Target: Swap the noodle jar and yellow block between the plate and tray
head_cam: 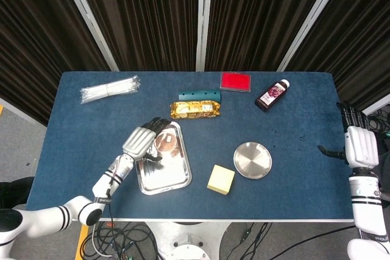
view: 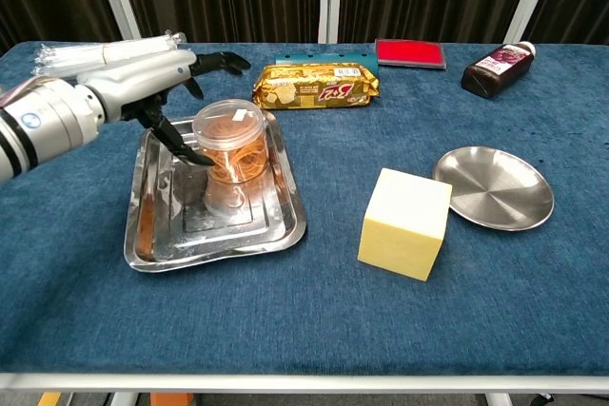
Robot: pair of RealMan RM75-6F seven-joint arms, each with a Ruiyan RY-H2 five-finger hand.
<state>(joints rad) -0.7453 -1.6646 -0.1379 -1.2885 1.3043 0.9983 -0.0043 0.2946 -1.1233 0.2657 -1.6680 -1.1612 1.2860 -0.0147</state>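
Observation:
The noodle jar (head_cam: pixel 166 144) (view: pixel 233 159), clear with orange noodles inside, stands upright in the steel tray (head_cam: pixel 161 178) (view: pixel 162 235). My left hand (head_cam: pixel 141 141) (view: pixel 157 78) hovers just left of it with fingers spread past the lid; the thumb reaches to the jar's left side, and no grip shows. The yellow block (head_cam: pixel 220 179) (view: pixel 404 222) lies on the blue cloth between the tray and the round steel plate (head_cam: pixel 253 160) (view: pixel 495 187), which holds nothing. My right hand (head_cam: pixel 356 144) hangs off the table's right edge, fingers apart and holding nothing, seen only in the head view.
Behind the tray lie a gold biscuit pack (head_cam: pixel 195 109) (view: pixel 314 85) and a teal box (head_cam: pixel 199 95). A red box (head_cam: pixel 235 81) and a dark bottle (head_cam: pixel 272 95) sit at the back right. A bundle of clear straws (head_cam: pixel 109 89) lies at the back left.

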